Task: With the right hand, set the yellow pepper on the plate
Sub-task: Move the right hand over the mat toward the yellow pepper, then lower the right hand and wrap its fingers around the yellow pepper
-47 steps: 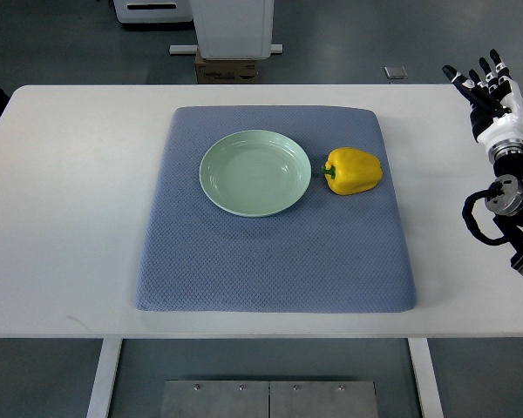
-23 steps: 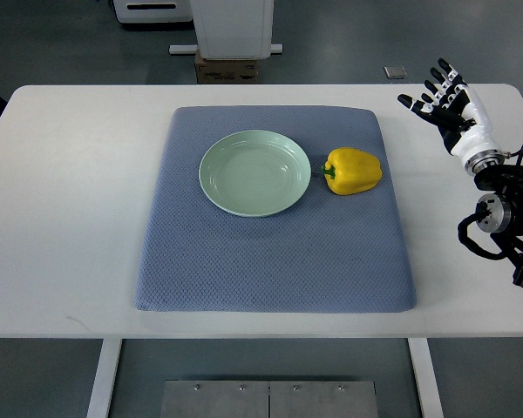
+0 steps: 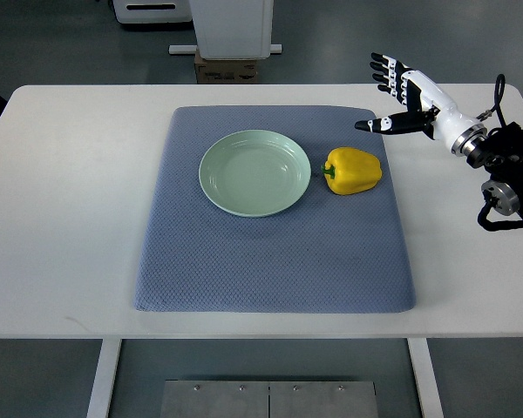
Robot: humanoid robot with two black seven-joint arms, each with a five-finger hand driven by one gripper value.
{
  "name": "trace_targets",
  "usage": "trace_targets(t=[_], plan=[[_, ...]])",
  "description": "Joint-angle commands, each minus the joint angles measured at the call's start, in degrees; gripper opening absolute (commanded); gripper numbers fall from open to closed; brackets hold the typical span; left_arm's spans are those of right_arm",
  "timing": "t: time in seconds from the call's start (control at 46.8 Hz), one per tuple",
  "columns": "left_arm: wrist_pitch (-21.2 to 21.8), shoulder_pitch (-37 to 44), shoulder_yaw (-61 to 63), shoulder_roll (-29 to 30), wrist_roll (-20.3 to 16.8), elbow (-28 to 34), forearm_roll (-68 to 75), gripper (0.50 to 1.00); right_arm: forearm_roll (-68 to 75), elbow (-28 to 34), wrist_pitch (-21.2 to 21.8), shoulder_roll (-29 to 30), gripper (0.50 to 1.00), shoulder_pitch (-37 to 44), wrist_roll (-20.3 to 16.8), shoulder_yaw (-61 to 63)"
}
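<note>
the yellow pepper [image 3: 354, 171] lies on its side on the blue-grey mat [image 3: 275, 261], its green stem pointing left toward the plate [image 3: 255, 172]. it sits just beside the plate's right rim, apart from it by a thin strip of mat, so it is not on the plate. the pale green plate is round and shallow and holds nothing; it rests on the upper middle of the mat. the mat itself covers the centre of the white table [image 3: 61, 218].

the right hand [image 3: 405, 97] hangs above the table's far right part, just past the mat's upper right corner and up and to the right of the pepper, not touching it. its fingers [image 3: 385, 71] are spread and extended, the thumb pointing left toward the mat, and it grips nothing (the palm looks turned toward the pepper's side, though the exact tilt is hard to judge). the arm behind it, white forearm then black joints and cables, runs off the picture's right edge.

against the frame half a second back, the hand has swung left and turned over from near the table's right edge, closing on the pepper. pepper, plate and mat lie where they were.
</note>
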Motion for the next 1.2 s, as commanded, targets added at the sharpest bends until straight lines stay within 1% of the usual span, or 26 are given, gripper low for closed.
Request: trace_targets(t=[0.0,0.15,0.321,0.62,0.855,1.176], plan=[[0.0,0.0,0.0,0.0,0.0,0.0,0.0,1.000,-0.2,0.0,-0.3,0.0,0.998,1.7,0.0,-5.1],[0.0,0.0,0.0,0.0,0.0,0.0,0.0,1.000,-0.6,0.1,-0.4,-0.3,0.998,4.6,0.0,-10.7],[0.0,0.0,0.0,0.0,0.0,0.0,0.0,1.000,-4.3,0.0,-1.3,-0.3,0.998,8.0,0.0,-19.4],[0.0,0.0,0.0,0.0,0.0,0.0,0.0,1.000,-5.0,0.6,-1.4,-1.0,1.000,12.1,0.0,-29.1],[0.0,0.0,0.0,0.0,0.0,0.0,0.0,1.000,-5.0,5.7,-0.9,-1.8,1.000,14.3,0.0,-30.7],[0.0,0.0,0.0,0.0,0.0,0.0,0.0,1.000,-6.3,6.0,-1.2,-1.7,1.000,13.8,0.0,-31.3]])
